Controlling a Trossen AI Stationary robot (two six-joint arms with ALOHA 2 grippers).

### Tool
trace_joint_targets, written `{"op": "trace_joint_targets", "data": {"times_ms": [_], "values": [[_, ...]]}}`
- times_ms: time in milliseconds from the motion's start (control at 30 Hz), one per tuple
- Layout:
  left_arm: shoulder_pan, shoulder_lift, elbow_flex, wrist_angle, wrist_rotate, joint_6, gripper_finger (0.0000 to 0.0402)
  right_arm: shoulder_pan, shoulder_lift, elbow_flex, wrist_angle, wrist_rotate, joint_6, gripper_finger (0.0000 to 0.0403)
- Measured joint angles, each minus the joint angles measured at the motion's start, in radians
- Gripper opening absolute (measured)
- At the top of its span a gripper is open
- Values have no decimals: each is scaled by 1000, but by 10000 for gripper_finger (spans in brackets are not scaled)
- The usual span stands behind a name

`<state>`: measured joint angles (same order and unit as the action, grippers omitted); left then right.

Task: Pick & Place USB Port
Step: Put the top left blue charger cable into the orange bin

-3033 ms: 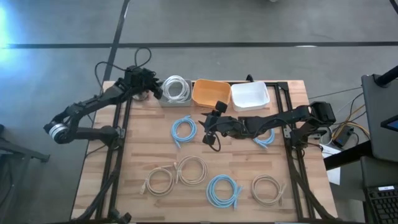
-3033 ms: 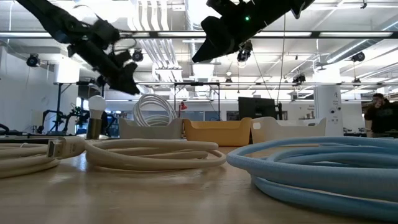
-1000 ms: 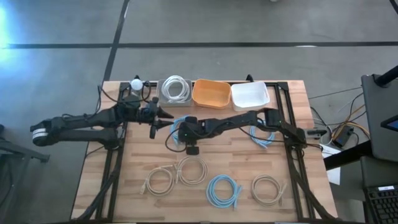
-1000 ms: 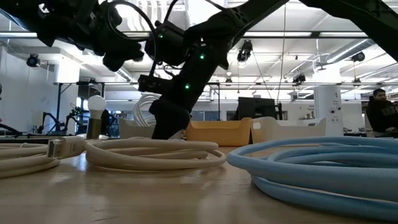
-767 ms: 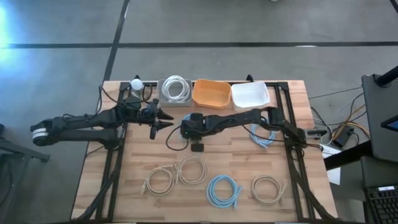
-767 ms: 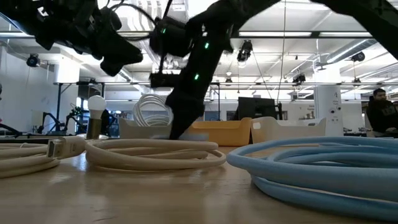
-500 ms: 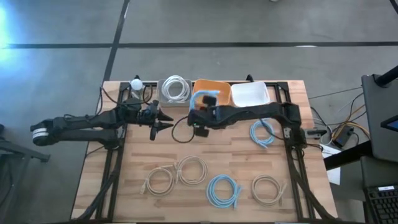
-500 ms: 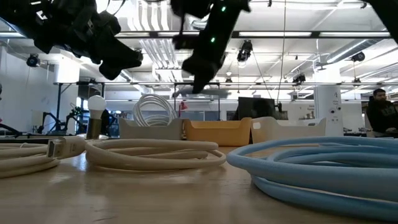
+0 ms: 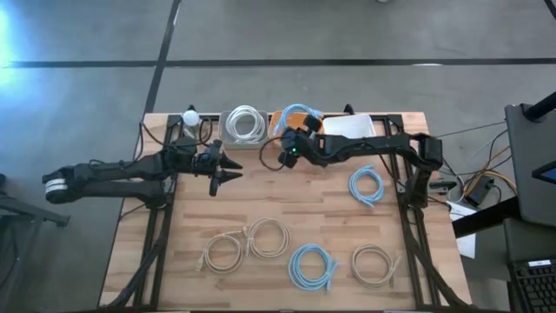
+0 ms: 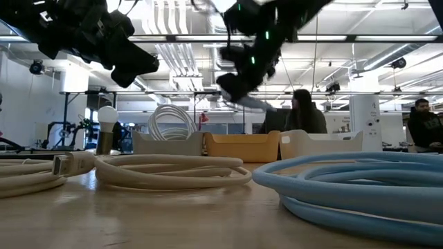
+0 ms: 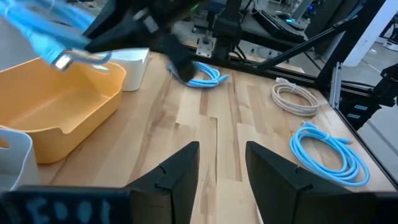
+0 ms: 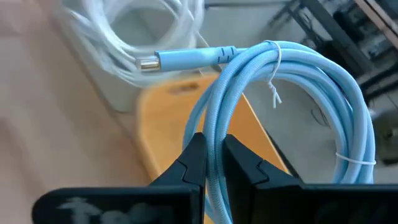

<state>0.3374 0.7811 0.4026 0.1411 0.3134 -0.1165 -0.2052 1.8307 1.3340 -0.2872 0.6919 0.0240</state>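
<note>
On the far left corner of the wooden slatted table stands a small white round-topped bulb-like object. The left gripper hangs over the left part of the table, near the far edge, its jaws parted and holding nothing; the left wrist view shows bare wood between its two dark fingers.

Along the far edge, left to right, sit a grey box holding a coiled white cable, an orange plastic bin and a white plastic bin. The right gripper is raised above the orange bin's near-left side, its jaws clenched on a coiled light-blue USB cable, which hangs in the air over that bin with one metal-tipped plug end sticking out toward the grey box.

On the near part of the table lie a pair of cream coiled cables at left, a light-blue coiled cable in the near middle, another cream coil at near right, and a further light-blue coil at right, on the near side of the right arm.

In the room beyond the table, a person shows behind the bins, and another person at far right.
</note>
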Motion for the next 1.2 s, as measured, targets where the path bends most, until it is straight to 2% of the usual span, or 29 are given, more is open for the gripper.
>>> {"op": "trace_joint_targets", "data": {"times_ms": [367, 600, 933, 1200], "values": [[0, 0, 0, 9, 0, 0, 156, -95, 12, -180, 273, -21, 184, 29], [0, 0, 0, 9, 0, 1, 156, -93, 20, -213, 375, -85, 148, 29], [0, 0, 0, 11, -1, 8, 156, -114, 36, -263, 446, -90, 19, 30], [0, 0, 0, 17, -2, 11, 156, -119, 36, -264, 461, -148, 19, 88]]}}
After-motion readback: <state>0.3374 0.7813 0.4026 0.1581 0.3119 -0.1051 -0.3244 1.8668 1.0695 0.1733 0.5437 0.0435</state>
